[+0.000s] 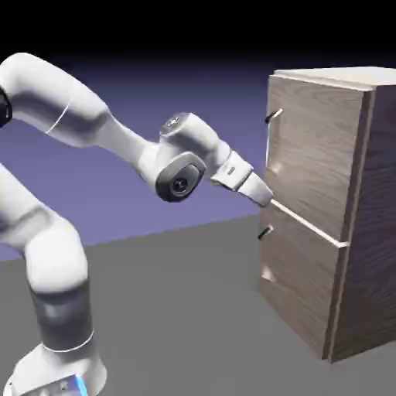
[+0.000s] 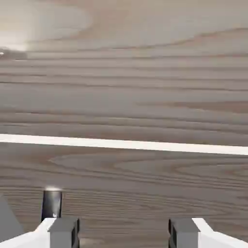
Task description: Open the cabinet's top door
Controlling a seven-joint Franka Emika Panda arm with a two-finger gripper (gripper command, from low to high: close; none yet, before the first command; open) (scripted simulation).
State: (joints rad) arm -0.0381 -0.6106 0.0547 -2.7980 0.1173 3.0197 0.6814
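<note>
Your one tool (image 2: pixel 124 233) is wide, nothing between; cabinet (image 1: pixel 313 209): two doors, two handles, top door (image 1: pixel 315 147) closed.

Above the lower door (image 1: pixel 300 285), in the cabinet (image 1: pixel 371 193): the top door (image 1: pixel 315 147). Near each door's left edge in the exterior view: upper handle (image 1: pixel 274 116) and lower handle (image 1: pixel 265 232). Well left of both, on the floor (image 1: pixel 178 309): the robot's base (image 1: pixel 58 371).
</note>
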